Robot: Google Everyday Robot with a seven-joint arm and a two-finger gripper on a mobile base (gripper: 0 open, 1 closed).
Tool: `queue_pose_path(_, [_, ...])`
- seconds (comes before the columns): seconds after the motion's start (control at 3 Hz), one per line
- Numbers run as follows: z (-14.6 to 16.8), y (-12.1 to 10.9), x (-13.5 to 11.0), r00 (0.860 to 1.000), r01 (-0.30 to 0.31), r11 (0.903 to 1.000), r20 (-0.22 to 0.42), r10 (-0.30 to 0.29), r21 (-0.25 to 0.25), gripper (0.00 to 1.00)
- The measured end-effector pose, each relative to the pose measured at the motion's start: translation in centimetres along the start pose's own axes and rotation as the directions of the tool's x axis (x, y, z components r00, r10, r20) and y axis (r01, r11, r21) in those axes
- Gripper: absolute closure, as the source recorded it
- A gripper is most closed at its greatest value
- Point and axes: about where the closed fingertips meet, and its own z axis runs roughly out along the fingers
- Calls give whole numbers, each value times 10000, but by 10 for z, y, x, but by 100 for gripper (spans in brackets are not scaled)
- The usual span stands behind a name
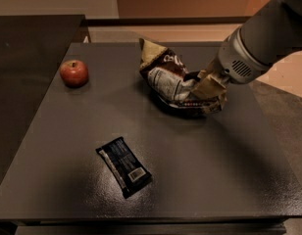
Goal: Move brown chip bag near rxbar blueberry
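Note:
The brown chip bag (168,80) is crumpled at the back middle of the dark table (214,170), one tan corner sticking up. It looks raised a little, with a shadow under it. My gripper (206,85) comes in from the upper right and is shut on the bag's right end, its tan fingers (210,84) pressed into the foil. The rxbar blueberry (124,166) lies flat at the front left of the table, dark wrapper with a white barcode patch, well apart from the bag.
A red apple (74,73) sits at the back left of the table. A second dark surface (23,58) adjoins on the left. The arm's grey wrist (244,58) hangs over the table's right back part.

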Motion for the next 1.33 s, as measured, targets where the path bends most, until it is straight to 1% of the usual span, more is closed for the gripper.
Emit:
queue_pose_path(0.33, [0, 29, 8, 10000, -21, 9989, -35, 20, -463, 100])
queue_pose_path(0.67, [4, 52, 20, 9999, -2, 9972, -135, -8, -753, 81])
queue_pose_path(1.0, [10, 68, 29, 9997, -26, 9947, -258, 0, -1025, 59])
queue_pose_path(1.33, [9, 83, 33, 9994, 141, 9903, -295, -184, -1382, 36])
